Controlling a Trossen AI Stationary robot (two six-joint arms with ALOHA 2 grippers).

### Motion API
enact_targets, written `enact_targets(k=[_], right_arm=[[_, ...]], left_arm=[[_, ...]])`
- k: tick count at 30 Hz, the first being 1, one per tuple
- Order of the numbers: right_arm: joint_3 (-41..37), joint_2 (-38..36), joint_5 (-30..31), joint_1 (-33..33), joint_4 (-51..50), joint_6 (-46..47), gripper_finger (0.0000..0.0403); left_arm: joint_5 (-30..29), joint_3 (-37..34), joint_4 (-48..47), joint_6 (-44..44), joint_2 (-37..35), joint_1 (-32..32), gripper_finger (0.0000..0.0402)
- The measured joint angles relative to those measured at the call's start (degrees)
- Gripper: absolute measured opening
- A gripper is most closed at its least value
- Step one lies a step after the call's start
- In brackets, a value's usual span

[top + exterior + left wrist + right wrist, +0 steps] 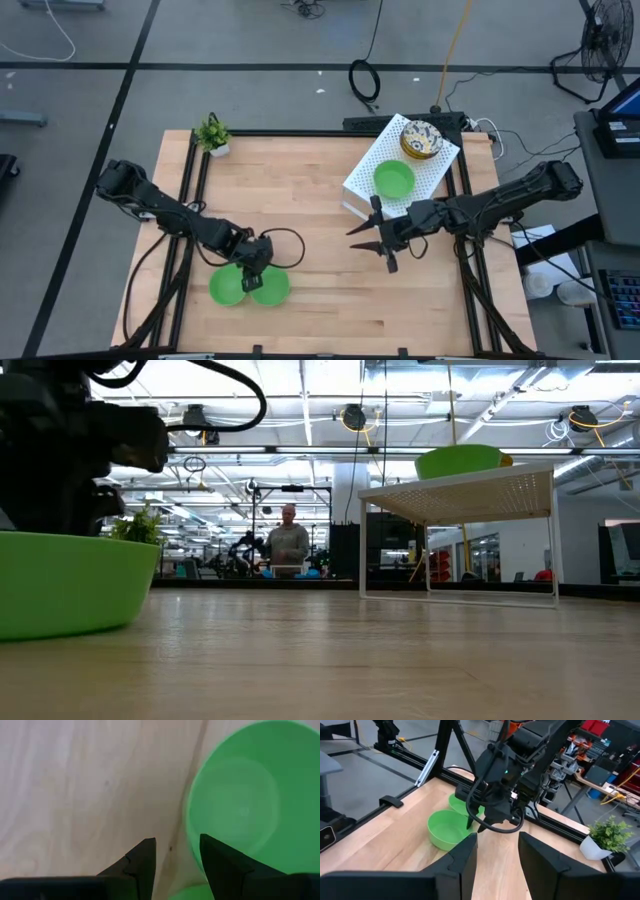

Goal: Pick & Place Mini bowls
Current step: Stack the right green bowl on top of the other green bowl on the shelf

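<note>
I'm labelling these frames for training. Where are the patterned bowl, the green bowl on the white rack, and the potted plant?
patterned bowl (421,139): high view, centre of its floral inside.
green bowl on the white rack (394,179): high view, middle of its inside.
potted plant (212,133): high view, on its leaves.

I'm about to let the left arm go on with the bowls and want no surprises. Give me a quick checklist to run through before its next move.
1. Left gripper empty: ok, open fingers, nothing between them in its wrist view.
2. Two green bowls sitting flat on the table: ok, side by side.
3. Left gripper clear of bowl rims: cannot tell, it hangs right over where they meet.
4. Right gripper out of the way: ok, mid-table, open, holding nothing.
5. White rack: a green bowl and a patterned bowl are on it.
6. Potted plant clear: ok, at the far corner.
</note>
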Motion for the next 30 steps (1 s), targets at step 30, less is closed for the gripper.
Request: enact_targets(k=[30], right_arm=[[0.0, 0.0, 0.0, 0.0, -1.0, -0.6, 0.0130]], left_arm=[[-15.1, 0.0, -6.4, -1.1, 0.0, 16.9, 0.0090]])
